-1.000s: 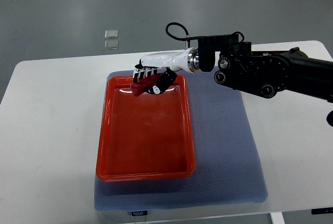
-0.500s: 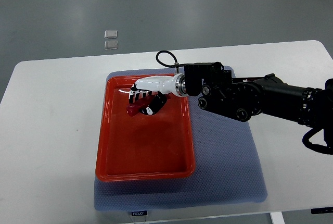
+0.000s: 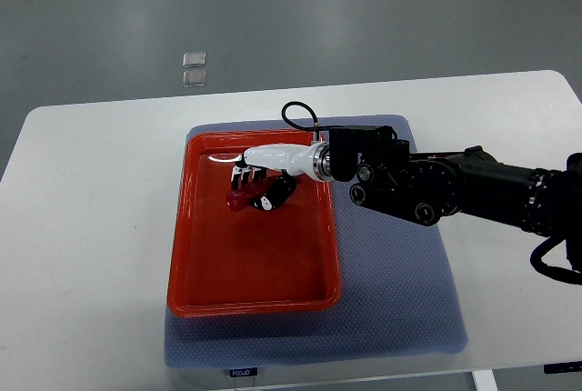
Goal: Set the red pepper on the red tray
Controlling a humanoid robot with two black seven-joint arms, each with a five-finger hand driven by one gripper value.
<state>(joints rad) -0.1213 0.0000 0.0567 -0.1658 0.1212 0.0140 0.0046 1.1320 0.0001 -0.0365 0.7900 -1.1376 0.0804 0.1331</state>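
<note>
The red tray [image 3: 255, 295] lies on a blue-grey mat on the white table. My right arm comes in from the right edge, and its white hand [image 3: 259, 182] is over the tray's far half. Its fingers are curled around the red pepper [image 3: 245, 195], which hangs low over the tray floor or touches it; I cannot tell which. The pepper's right part is hidden under the hand. The left arm is not in view.
The blue-grey mat [image 3: 391, 291] extends to the right of the tray. The white table [image 3: 91, 255] has bare room on the left. Two small clear squares [image 3: 194, 68] lie on the floor beyond the table.
The right hand has moved with the pepper from the tray's far rim toward me and lower, into the tray's far half. The arm has dropped closer to the table.
</note>
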